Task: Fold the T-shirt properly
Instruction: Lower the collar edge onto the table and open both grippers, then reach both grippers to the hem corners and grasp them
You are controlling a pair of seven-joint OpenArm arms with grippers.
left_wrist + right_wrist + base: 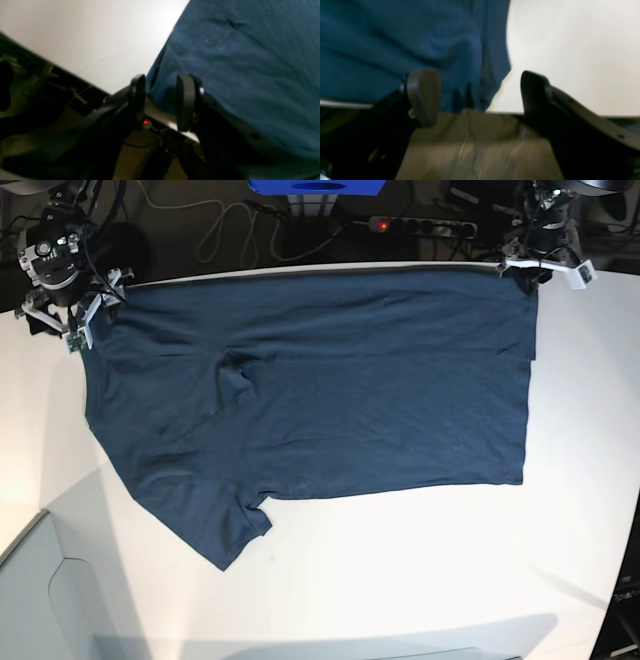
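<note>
While the T-shirt lies spread on the white table, its top edge along the table's far edge, we see the risks there. Our left gripper stands partly open with cloth between its jaws, not pinched; our right gripper gapes wide, with the shirt's corner hanging loose between its jaws. That corner overhangs the table's far edge, so it could slide off. Wrinkles near the shirt's middle, left unsmoothed, would likely spoil any fold.
</note>
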